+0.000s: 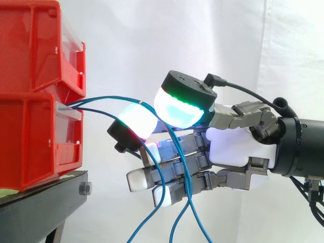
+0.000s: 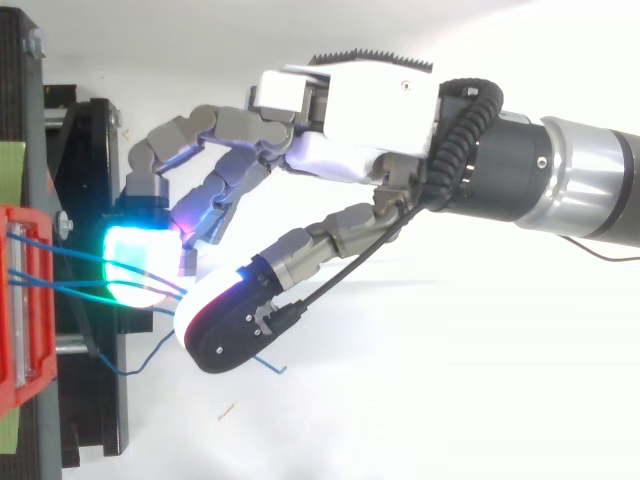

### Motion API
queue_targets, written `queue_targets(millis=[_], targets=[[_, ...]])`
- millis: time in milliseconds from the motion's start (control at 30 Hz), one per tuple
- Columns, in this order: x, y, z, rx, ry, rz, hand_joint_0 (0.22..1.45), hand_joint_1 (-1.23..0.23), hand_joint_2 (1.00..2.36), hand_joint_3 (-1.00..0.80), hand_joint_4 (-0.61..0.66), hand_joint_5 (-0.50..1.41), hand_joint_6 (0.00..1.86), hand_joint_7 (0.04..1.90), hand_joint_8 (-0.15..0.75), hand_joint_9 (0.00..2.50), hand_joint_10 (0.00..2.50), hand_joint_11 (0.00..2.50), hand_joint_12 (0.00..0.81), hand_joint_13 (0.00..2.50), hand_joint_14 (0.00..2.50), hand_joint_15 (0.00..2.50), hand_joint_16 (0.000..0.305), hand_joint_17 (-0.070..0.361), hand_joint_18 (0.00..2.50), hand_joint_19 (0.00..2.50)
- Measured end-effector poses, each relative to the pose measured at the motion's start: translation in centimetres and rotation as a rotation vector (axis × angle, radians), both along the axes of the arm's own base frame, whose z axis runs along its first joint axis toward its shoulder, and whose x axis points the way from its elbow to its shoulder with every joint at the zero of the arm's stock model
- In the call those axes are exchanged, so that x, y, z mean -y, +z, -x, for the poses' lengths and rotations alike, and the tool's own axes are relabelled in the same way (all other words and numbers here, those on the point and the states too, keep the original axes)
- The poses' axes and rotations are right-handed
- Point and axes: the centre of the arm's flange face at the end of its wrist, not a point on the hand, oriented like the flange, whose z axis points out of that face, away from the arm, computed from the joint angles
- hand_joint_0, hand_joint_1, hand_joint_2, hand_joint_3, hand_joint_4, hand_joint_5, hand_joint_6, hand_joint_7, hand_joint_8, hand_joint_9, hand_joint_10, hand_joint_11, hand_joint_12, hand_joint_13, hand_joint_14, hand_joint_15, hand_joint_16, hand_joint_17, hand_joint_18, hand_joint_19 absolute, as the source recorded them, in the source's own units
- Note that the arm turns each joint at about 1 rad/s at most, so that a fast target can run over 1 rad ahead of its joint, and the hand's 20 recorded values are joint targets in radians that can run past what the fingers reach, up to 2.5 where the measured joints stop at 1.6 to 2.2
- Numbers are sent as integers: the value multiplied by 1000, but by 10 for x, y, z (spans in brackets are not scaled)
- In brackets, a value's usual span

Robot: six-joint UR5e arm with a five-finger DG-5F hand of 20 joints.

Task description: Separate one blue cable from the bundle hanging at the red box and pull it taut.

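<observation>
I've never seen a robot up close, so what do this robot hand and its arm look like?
The robot hand has a glossy white palm and segmented grey metal fingers. Its fingertips are thick rounded pads with black caps, glowing white, cyan and green. The arm behind it is a round tube, black then silver.

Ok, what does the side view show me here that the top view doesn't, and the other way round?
Side view: the blue cables leave the lower red bin, run across to the hand's glowing pads, then drop over its lower fingers and hang loose to the bottom edge. A second red bin sits stacked above. Top view: the cables start spread apart along the bin front and converge toward the pads. Both: cables passing between the thumb and finger pads, curved rather than taut, and the black stand.
</observation>
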Motion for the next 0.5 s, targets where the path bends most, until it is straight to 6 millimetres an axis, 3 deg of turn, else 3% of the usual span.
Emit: queue_targets(millis=[233,500], targets=[[0,0,0,-1,0,0,637,-742,1008,-382,209,-194,823,1021,366,775,16,745,412,794,15,472,53,119,846,448],[0,0,0,-1,0,0,632,-647,1011,-343,223,-135,652,1174,359,775,13,677,412,775,15,473,53,120,826,473]])
